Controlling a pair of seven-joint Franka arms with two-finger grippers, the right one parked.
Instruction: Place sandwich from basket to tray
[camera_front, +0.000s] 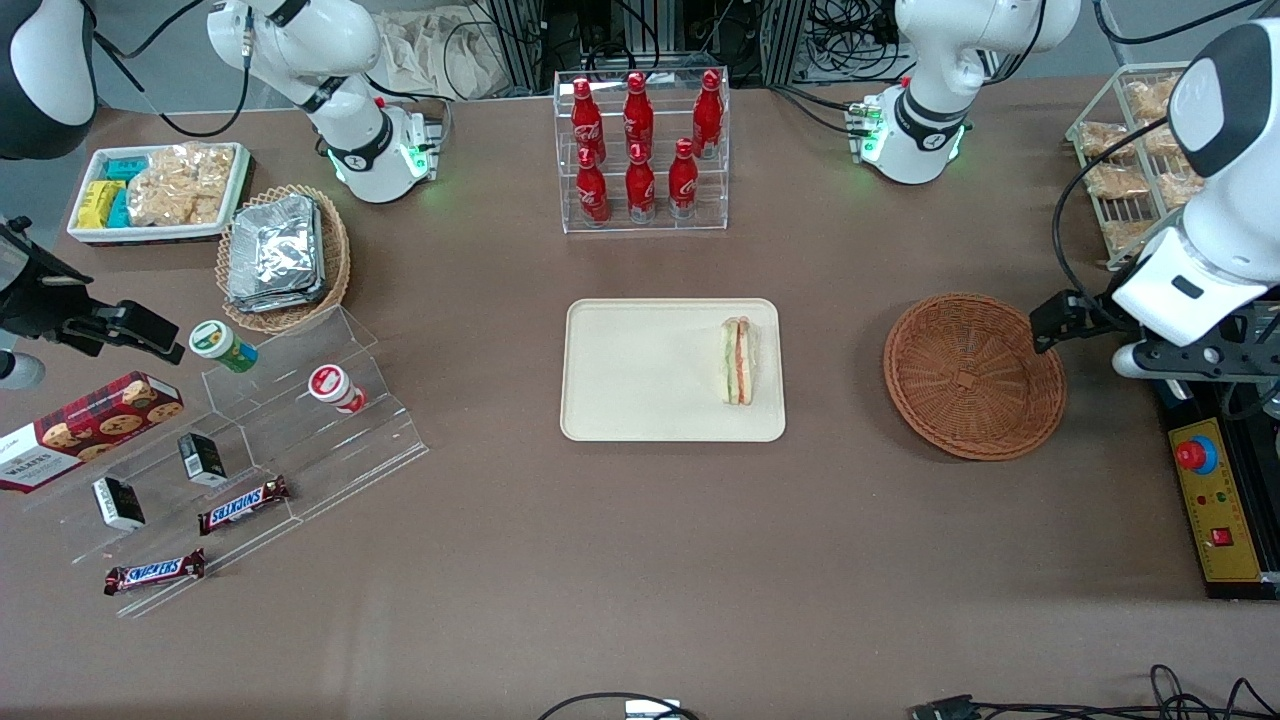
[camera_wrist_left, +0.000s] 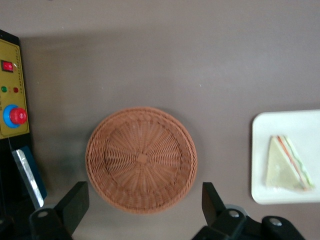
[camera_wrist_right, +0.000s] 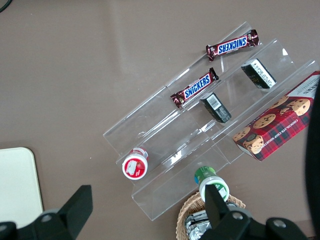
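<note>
I read the tray (camera_front: 640, 400) at table centre first: the sandwich (camera_front: 738, 362) lies on it, close to the edge nearest the basket (camera_front: 973, 376), which sits bare toward the working arm's end. My gripper (camera_wrist_left: 142, 215) hangs above the basket's rim, fingers spread wide with nothing between them. To me the placement does not look done yet. What worries me is the sandwich lying so near the tray's rim; any low sweep of the arm across the tray could catch the wrap and drag it off onto the table
</note>
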